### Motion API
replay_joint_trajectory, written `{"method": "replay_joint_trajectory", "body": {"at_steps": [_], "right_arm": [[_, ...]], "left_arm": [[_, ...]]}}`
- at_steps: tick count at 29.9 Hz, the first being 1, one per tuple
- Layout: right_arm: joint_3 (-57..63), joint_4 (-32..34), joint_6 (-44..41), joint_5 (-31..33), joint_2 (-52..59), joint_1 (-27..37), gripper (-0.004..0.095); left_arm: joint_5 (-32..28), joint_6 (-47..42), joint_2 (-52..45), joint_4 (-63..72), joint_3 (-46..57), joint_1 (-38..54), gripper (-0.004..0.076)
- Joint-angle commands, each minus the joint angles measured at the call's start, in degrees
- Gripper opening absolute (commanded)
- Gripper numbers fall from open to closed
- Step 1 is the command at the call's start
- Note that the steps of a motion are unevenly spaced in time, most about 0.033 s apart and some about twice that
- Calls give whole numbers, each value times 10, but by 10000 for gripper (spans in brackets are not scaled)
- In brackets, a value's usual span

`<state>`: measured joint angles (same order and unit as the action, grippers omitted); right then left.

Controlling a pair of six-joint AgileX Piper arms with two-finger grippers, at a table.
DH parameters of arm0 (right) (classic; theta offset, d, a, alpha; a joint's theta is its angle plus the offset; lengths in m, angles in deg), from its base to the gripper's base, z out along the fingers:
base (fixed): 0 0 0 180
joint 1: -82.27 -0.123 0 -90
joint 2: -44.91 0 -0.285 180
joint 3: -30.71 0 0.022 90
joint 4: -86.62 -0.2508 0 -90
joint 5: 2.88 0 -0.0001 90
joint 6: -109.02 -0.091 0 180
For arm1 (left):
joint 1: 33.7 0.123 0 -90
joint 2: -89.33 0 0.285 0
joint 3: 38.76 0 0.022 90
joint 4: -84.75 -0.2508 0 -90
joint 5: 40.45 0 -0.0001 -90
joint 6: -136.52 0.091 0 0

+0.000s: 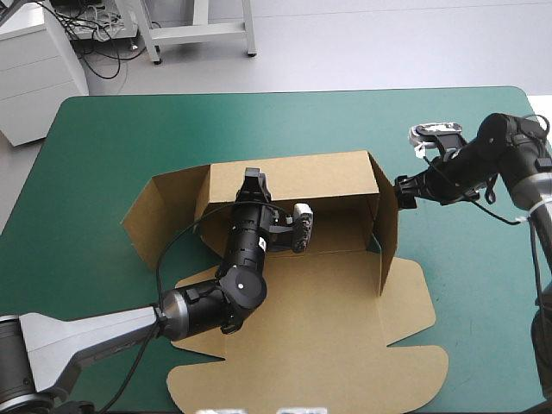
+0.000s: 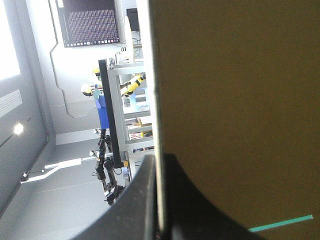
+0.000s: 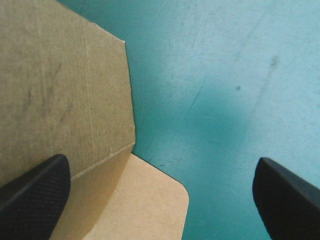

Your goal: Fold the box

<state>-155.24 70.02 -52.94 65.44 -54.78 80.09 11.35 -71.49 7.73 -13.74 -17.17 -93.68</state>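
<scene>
Box (image 1: 328, 319) sits mid-table on the teal-green cover (image 1: 112, 138), roughly halfway built by my read. Back wall (image 1: 293, 177) is up and the right wall (image 1: 388, 233) stands too. The left panel (image 1: 164, 207) only leans outward, not upright. The big lid flap (image 1: 345, 354) w/ its rounded tabs lies flat toward the near edge. Left gripper (image 1: 254, 183) is at the top edge of the back wall. In the left wrist view its black fingers (image 2: 145, 200) are pinched nearly together w/ the brown sheet (image 2: 235, 100) between them, so it's gripping the board. Right gripper (image 1: 404, 191) hangs just outside the right wall, fingers spread wide w/ nothing in them. Its own view shows the wall's outer face (image 3: 60, 90) beside one finger (image 3: 35, 195), bare cover ahead. Can't tell if that finger touches the board. Left to do, imo: bring the left panel upright, then tuck the walls so they hold w/o help. No sign of any tuck locked yet.
</scene>
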Motion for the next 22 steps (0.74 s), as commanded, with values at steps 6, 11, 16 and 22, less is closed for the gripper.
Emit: {"method": "replay_joint_trajectory", "body": {"at_steps": [6, 11, 16, 22], "right_arm": [[63, -75, 96, -30, 54, 4, 896], [93, -139, 168, -16, 58, 4, 896], [97, -184, 216, -24, 58, 4, 896], [98, -232, 280, -58, 58, 2, 897]], "left_arm": [[10, -4, -18, -41, -14, -2, -32], [10, -4, -18, -41, -14, -2, -32], [10, -4, -18, -41, -14, -2, -32], [10, -4, -18, -41, -14, -2, -32]]}}
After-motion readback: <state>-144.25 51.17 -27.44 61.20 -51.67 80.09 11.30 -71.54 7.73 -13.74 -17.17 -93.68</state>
